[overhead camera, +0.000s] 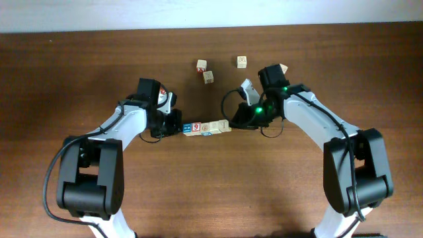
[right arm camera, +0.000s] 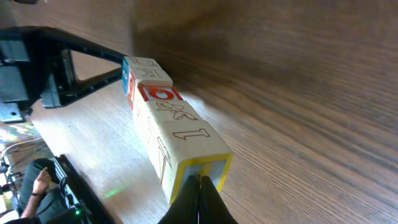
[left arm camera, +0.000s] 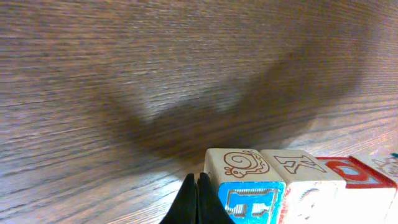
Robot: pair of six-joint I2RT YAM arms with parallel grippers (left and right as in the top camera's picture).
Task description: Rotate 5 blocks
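Five blocks are held end to end in one row (overhead camera: 207, 126) at mid-table, its right end raised off the table. The blue-faced block (overhead camera: 187, 127) (left arm camera: 249, 200) is the left end, followed by the red "9" block (overhead camera: 196, 126) (right arm camera: 161, 93). A yellow-edged block (overhead camera: 225, 125) (right arm camera: 198, 163) closes the right end. My left gripper (overhead camera: 179, 126) (left arm camera: 198, 183) is shut and empty, its tips against the blue-faced block's outer side. My right gripper (overhead camera: 233, 123) (right arm camera: 200, 183) is shut and empty too, its tips pressed on the yellow end face. The row sits squeezed between the two grippers.
Loose cubes lie behind the row: two close together (overhead camera: 201, 65) (overhead camera: 208, 77), one further right (overhead camera: 242, 61), and one partly hidden behind the right arm (overhead camera: 283, 69). Both arms reach in from the front corners. Bare wood lies in front of the row.
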